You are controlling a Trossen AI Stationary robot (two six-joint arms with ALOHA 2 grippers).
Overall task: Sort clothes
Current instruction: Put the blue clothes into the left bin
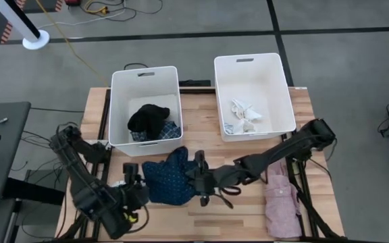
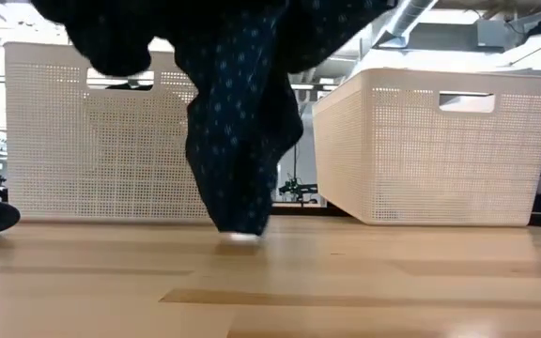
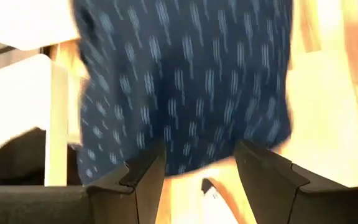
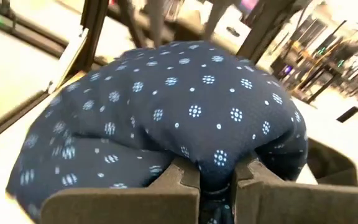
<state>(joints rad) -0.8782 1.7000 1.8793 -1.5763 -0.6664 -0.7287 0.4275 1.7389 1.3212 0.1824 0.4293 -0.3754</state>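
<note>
A navy patterned garment (image 1: 169, 177) hangs over the table's middle, between the two arms, with my right gripper (image 1: 196, 174) shut on it. In the low view the navy garment (image 2: 242, 131) droops in a long lobe whose tip reaches the tabletop. My left gripper (image 3: 201, 158) stands open just left of the garment with nothing between its fingers. The left white bin (image 1: 117, 101) holds a black garment (image 1: 148, 118) and a blue plaid one (image 1: 166, 131). A white garment (image 1: 243, 116) lies in the right white bin (image 1: 286, 94). A pale pink garment (image 1: 282, 199) lies flat at the table's right. My right gripper pinches a bunched fold of the navy garment (image 4: 216, 163) between its two fingers, coming nearly level from the table's right. The cloth bulges out beyond the fingers and hangs slack below them. Its lowest tip (image 2: 239, 228) is down at the tabletop.
The two white bins stand side by side along the table's far half. Bare wood (image 1: 235, 216) shows near the front edge between the arms. A dark side table (image 1: 2, 148) stands to the left of the worktable.
</note>
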